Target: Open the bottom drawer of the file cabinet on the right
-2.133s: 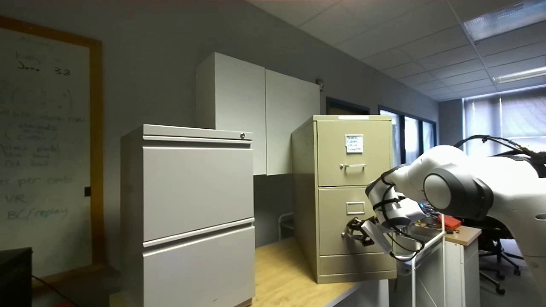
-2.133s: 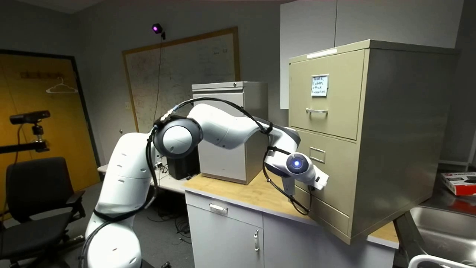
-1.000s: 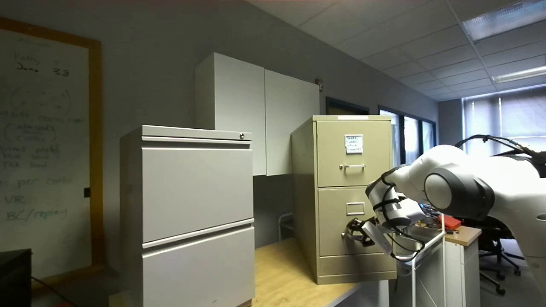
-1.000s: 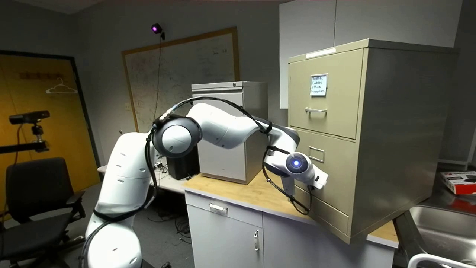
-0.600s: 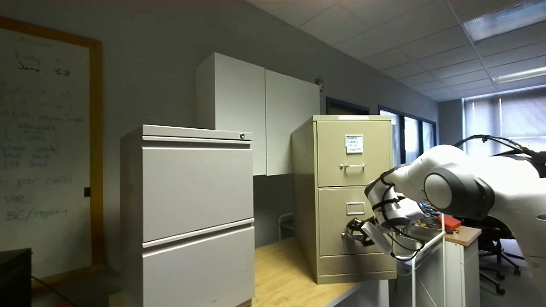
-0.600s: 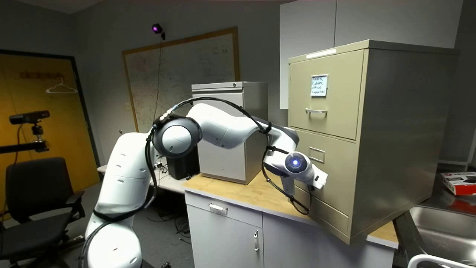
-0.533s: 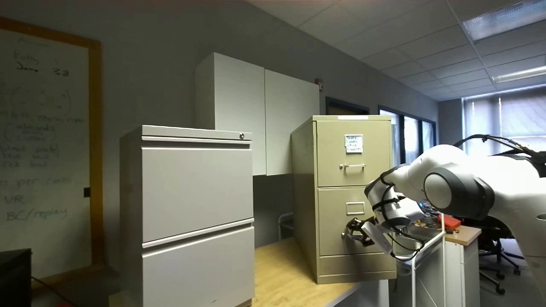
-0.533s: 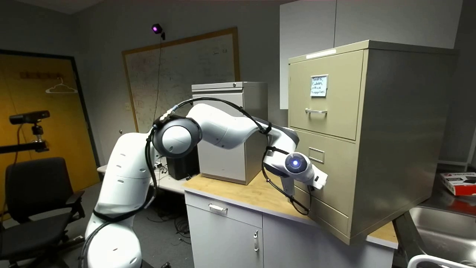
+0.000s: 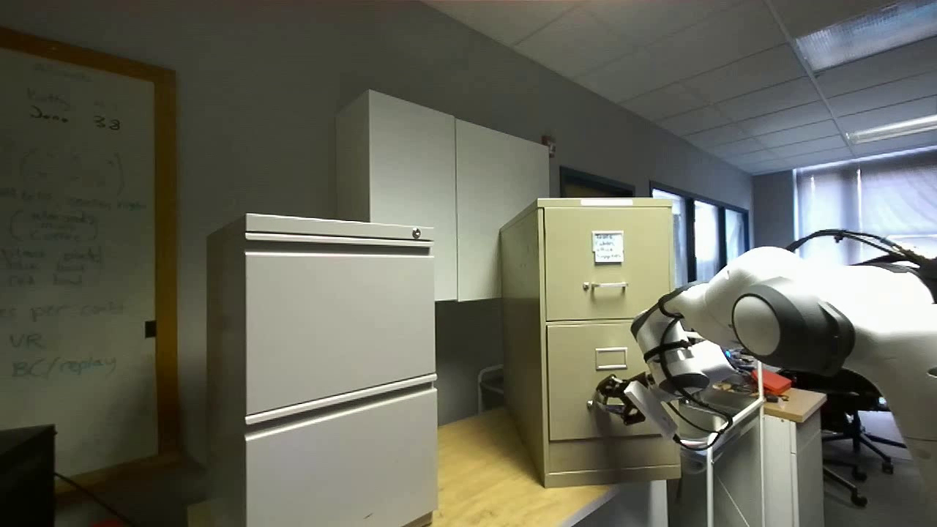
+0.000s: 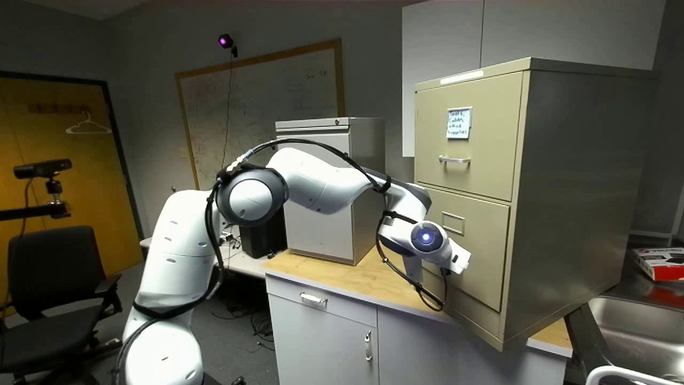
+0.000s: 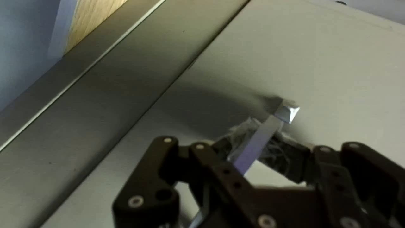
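Observation:
The tan file cabinet [image 9: 521, 351] stands on the right of the counter. Its bottom drawer [image 9: 571, 377] sits slightly proud of the frame, with a thin dark gap along its edge in an exterior view where the drawer front [image 10: 483, 262] shows beside my hand. In the wrist view the silver handle [image 11: 250, 156] runs diagonally between my fingers. My gripper [image 11: 257, 137] is shut on that handle, its tape-wrapped tips partly hidden behind the bar. Above, the upper drawer [image 9: 575, 256] with the white label card is flush. The drawer's inside is hidden.
A light-grey two-drawer cabinet [image 9: 340, 329] shares the wooden counter [image 9: 476, 454] to the left. A white wall cupboard [image 9: 505, 212] hangs behind. Past the file cabinet lie a metal sink [image 10: 641, 326] and a red-and-white box [image 10: 660, 262].
The bottom drawer front has come forward a little, and a gap has appeared along its edge. My arm has drawn back slightly with it, while the gripper stays shut on the handle.

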You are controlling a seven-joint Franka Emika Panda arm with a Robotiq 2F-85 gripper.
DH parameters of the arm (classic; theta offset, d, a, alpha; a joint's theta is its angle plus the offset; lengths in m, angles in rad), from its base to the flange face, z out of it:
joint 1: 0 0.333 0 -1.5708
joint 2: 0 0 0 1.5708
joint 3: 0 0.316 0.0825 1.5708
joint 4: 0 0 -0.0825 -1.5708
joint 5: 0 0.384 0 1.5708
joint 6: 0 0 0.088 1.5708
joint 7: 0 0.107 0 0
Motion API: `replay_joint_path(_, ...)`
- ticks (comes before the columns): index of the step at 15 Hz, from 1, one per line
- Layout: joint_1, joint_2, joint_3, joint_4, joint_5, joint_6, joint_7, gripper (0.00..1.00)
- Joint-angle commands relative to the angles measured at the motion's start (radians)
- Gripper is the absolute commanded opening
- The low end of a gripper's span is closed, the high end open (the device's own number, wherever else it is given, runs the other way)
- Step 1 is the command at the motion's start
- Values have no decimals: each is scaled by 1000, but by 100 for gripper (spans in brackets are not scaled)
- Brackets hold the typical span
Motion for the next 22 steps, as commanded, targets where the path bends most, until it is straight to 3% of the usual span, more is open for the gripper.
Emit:
replay_joint_path(1, 4, -141, 22, -216, -70, -73, -81, 2)
replay_joint_path(10, 10, -366, 14, -491, -169, -83, -76, 2)
replay_joint_path(22, -5, -779, 21, -937, -231, -49, -108, 2)
